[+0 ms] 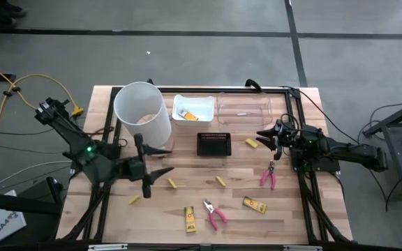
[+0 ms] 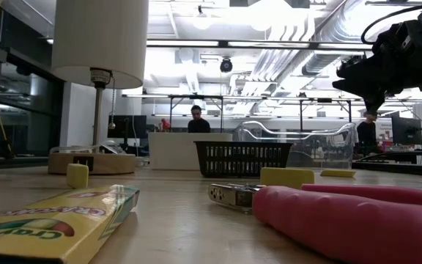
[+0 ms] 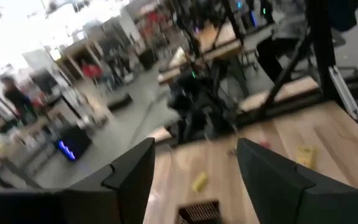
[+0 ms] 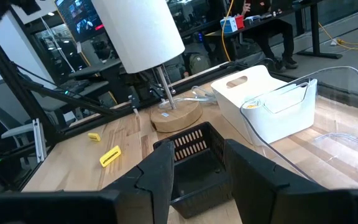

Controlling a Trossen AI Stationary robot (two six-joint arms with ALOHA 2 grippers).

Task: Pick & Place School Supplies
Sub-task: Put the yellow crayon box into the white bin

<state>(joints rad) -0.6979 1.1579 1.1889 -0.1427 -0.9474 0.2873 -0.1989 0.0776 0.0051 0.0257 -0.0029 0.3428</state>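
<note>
Yellow packets lie flat on the table at the near middle [image 1: 189, 218] and near right [image 1: 255, 204]; the nearest fills the low view's left [image 2: 50, 224]. One pink-handled tool [image 1: 215, 213] lies between them, another [image 1: 269, 176] farther right. Small yellow blocks [image 1: 172, 183] [image 1: 220, 180] [image 1: 134, 199] [image 1: 251, 143] are scattered about. My left gripper [image 1: 167, 162] is open and empty at the table's left, beside the white cylinder [image 1: 142, 111]. My right gripper [image 1: 264, 137] is open and empty, above the table, right of the black tray [image 1: 213, 143], which shows past its fingers [image 4: 197, 162].
A white bin [image 1: 192, 110] holding a yellow packet and a clear tray [image 1: 244, 110] stand at the far edge. The white cylinder stands on a round wooden base [image 4: 176, 115]. People sit at desks in the room beyond the table.
</note>
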